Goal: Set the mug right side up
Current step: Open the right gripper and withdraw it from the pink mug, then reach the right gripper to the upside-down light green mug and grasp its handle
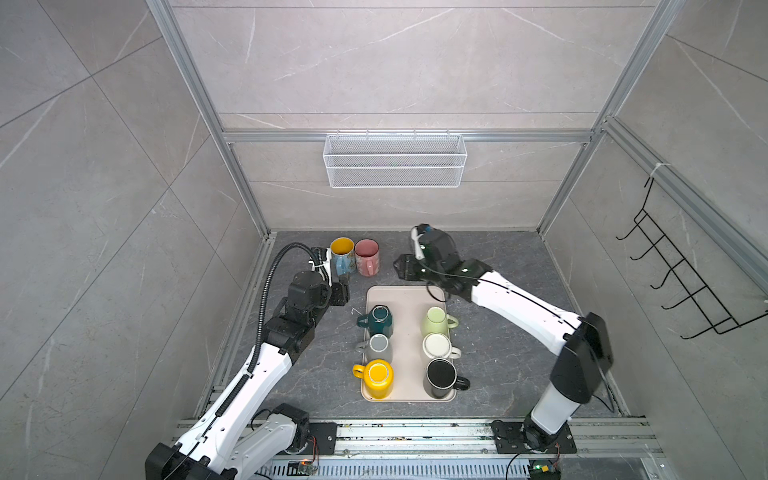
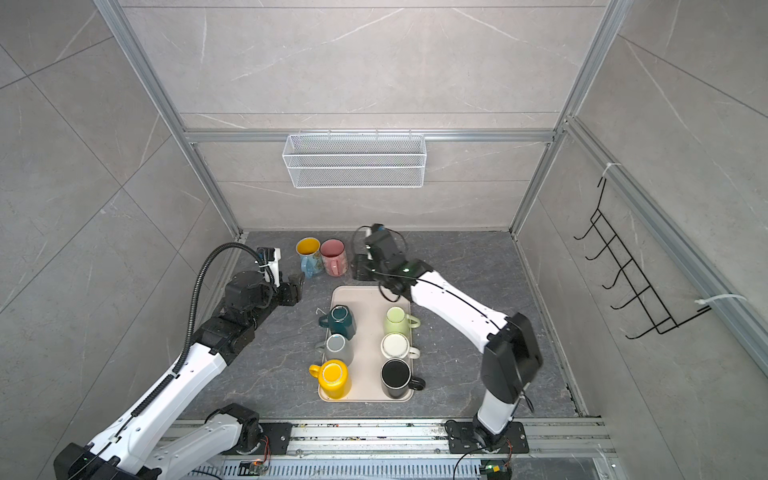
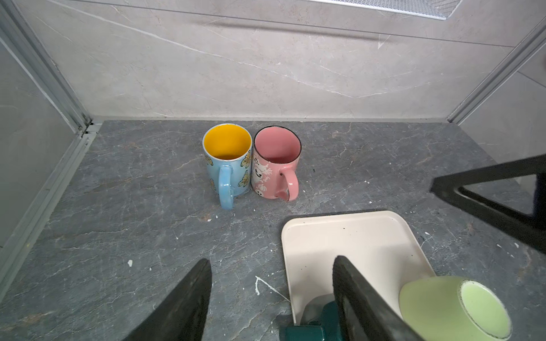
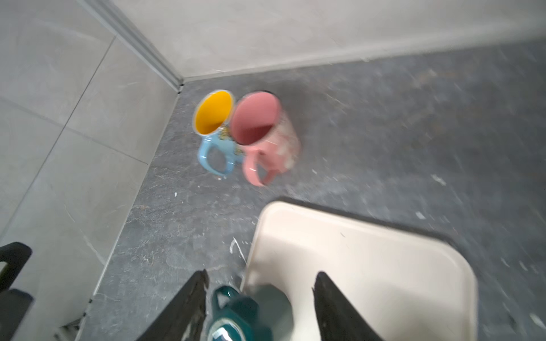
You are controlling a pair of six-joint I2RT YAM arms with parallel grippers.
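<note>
We count two done, blue mug and pink mug upright on the table at centre frame in a top view, six apparently base-up on the tray just below, teal mug at its upper left; left hand and right hand both apart, empty.

Teal mug: dark, faceted body with a white mark on its base. It stands upside down, base up, at the far left corner of the tray. The handle points left and overhangs the tray's edge. It is first in a row of inverted mugs.
</note>
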